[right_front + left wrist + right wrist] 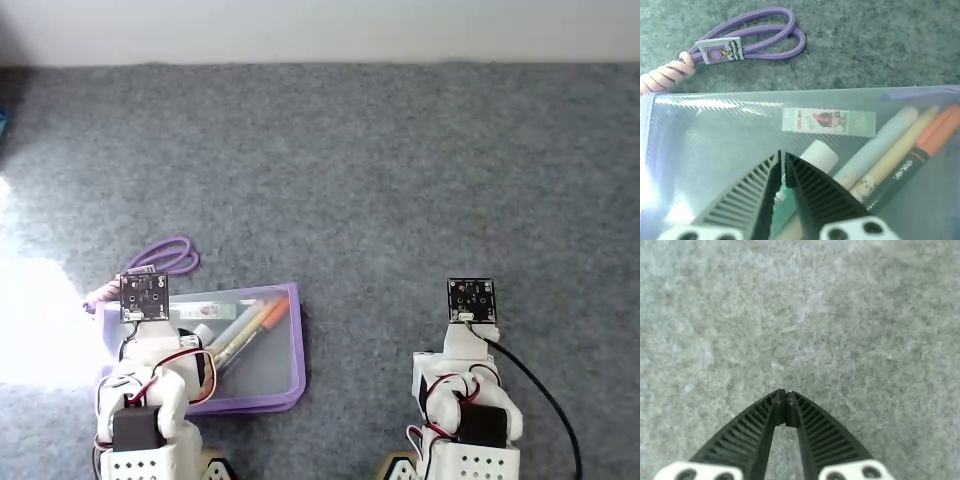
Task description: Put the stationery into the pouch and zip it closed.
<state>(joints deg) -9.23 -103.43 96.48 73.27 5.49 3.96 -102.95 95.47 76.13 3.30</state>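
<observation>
Left gripper (781,156) is clamped shut with nothing between its ribbed black fingers. It's hanging right over the pouch (705,135), with its tips above the see-through face near the middle. Right gripper (785,394) is pinched closed too, also holding nothing, and all that's under it is bare grey carpet (840,315), well apart from everything else.

The pouch is a clear flat one with purple trim. It lies on the carpet in front of the left arm, and from the high camera part of it sits under that arm. The stationery is inside: an orange pen (935,132), a yellow pen (900,150) and a pale blue pen (880,145) lie side by side at a slant. A white cap (818,154) of something else pokes out just beside the gripper tips. A little printed label strip (828,121) is in there as well, near the pouch's far edge.

Just past that far edge there's a looped purple cord (765,40) with a white tag (720,50) on it. A pink coil (665,75) sits at the pouch's corner, touching or nearly touching it.

Honestly can't tell from these angles whether the zip is open or done up.
</observation>
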